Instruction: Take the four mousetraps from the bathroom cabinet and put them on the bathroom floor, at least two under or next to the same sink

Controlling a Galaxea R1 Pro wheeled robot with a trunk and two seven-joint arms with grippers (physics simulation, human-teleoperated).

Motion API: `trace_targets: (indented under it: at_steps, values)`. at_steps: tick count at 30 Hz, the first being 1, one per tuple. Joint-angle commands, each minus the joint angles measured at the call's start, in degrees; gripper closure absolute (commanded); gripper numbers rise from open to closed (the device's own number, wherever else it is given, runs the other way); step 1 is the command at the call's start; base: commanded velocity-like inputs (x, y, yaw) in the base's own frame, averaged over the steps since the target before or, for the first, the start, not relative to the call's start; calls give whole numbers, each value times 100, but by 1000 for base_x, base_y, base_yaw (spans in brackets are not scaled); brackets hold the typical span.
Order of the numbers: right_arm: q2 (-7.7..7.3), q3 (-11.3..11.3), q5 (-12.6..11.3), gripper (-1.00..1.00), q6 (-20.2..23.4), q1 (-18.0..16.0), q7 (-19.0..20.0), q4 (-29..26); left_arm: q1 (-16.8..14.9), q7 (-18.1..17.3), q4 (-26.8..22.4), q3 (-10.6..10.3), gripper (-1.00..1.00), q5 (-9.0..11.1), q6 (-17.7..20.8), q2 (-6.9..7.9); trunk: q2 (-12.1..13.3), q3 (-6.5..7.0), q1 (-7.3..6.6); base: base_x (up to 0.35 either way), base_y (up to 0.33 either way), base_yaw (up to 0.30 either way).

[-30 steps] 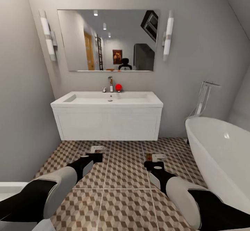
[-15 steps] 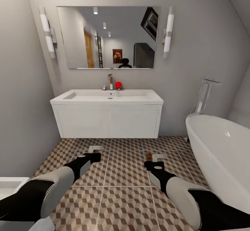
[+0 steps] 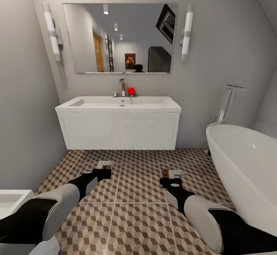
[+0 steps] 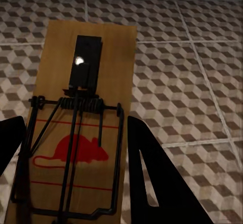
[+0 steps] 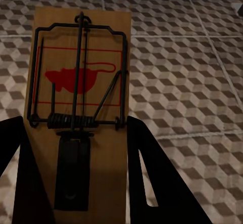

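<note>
Between its two dark fingers the left claw [image 4: 76, 173] gripped a mousetrap [image 4: 83, 118], and the right claw [image 5: 76, 178] likewise clamped a second mousetrap [image 5: 78, 107]. Both hung above the patterned bathroom floor [image 3: 138, 186], in front of the white sink [image 3: 119, 103]; the bathtub [image 3: 246, 163] stood at the right.

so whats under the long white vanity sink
Under the long white vanity sink only patterned cube floor tiles show at its foot; no mousetrap lies there. Further back is hidden by its front.
</note>
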Motion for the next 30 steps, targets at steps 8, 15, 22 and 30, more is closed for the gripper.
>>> trace_targets:
  at_steps: [8, 15, 22, 30]
  values:
    - [5, -48, 46, 100, -91, -6, -21, 6, -2, -108, -8, -44, 100, 27, 21, 21, -325, -150, 175, 0, 0, 0]
    - [-2, -19, 49, 100, -135, -7, -20, -21, -2, -107, -8, -42, 100, 34, 21, 22, -606, -275, 329, 0, 0, 0]
    - [-34, -5, 58, 100, -139, -8, -13, -24, -2, -94, 0, -43, 100, 44, 21, 25, -887, -401, 483, 0, 0, 0]
    - [-34, -12, 66, 100, -139, -12, -13, -24, -2, -68, 25, -43, 100, 57, 21, 29, -1207, -545, 658, 0, 0, 0]
